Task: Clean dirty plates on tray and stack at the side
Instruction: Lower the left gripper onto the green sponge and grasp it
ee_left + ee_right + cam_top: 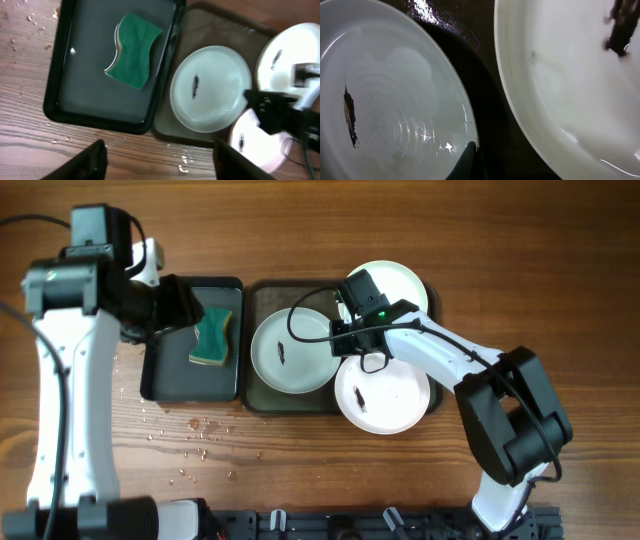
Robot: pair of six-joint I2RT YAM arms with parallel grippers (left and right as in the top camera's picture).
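Tray (262, 298) sat mid-tabletop (320, 470) with all 3 dirty plates on it, and none were stacked at the side yet. Plate A (290, 352) lay flat in the tray's left half. Plate B (405, 285) sat at the tray's far-right corner and overhung the far rim. Plate C (400, 400) sat at the near-right corner and overhung the near rim. We saw a small dark smear near the middle of each of the 3.

Right hand (338, 340) had its jaws together with nothing seen between them. It sat low over the tray's middle, between plate A and the 2 right-side plates. In the right wrist view, 1 dark fingertip (467, 160) sat at plate A's rim; we couldn't tell if it touched.

Left hand (160, 150) had its fingers wide apart and empty. It hovered left of the tray, above the black tray (170, 375), which lay just beside the tray's left rim.

A green sponge (212, 335) with a yellow underside lay in that black tray, on the side nearer the tray. Water droplets (200, 430) dotted the tabletop off the tray's near-left corner.
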